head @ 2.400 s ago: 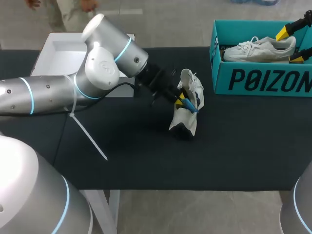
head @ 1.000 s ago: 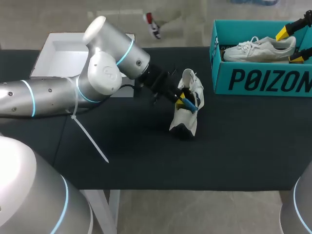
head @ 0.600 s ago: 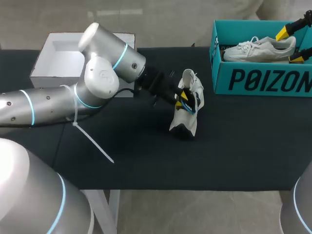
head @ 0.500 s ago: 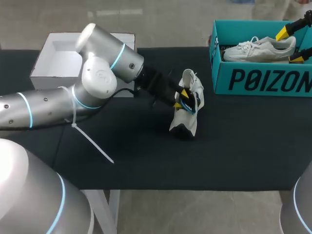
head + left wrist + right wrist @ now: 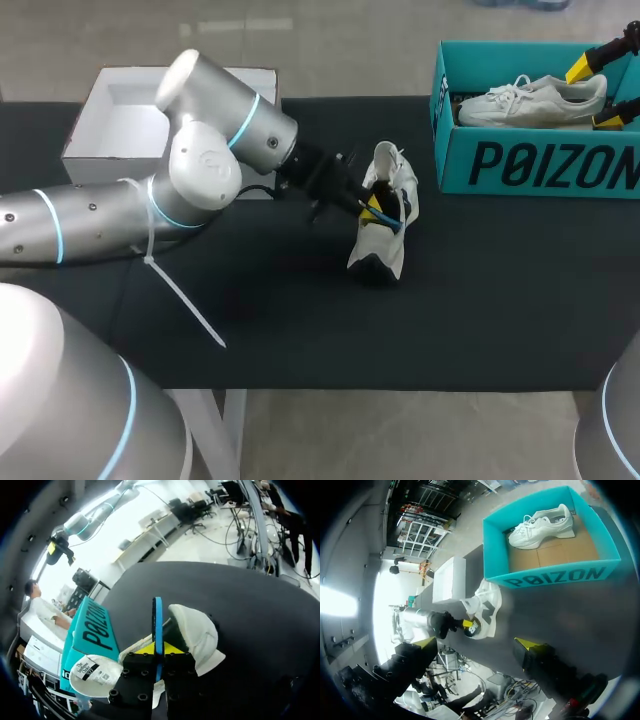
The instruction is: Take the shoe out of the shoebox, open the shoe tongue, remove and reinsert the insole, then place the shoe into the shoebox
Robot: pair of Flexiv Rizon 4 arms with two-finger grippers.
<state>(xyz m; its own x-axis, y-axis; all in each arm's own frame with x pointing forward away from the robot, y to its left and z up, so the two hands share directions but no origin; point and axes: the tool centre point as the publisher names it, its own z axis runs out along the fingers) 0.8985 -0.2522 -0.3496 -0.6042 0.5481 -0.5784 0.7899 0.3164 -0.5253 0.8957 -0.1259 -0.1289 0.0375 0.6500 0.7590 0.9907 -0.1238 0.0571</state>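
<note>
**L hand pinching insole at shoe mouth; R hand open over box**

Count: 2 shoes, 1 shoebox, 1 insole in view, 1 white box, 2 hands.

Shoe no. 1, a white lace-up sneaker w/ dark trim, rests near the middle of the black counter, its opening facing the L arm. It is out of the box and apart from it.

The L hand is at that opening. In the L wrist view its fingers are closed nearly together on a thin blue insole, which stands edge-on btw them and sticks up out of the shoe's mouth; the yellow tips show just beside the strip.

Shoe no. 2, a second white sneaker, sits upright in the teal cardboard shoebox at the counter's far R corner, on the brown cardboard floor.

The R hand is over the shoebox's R end, fingers spread wide, holding nothing.

A white open box sits at the far L corner, behind the L arm.
</note>
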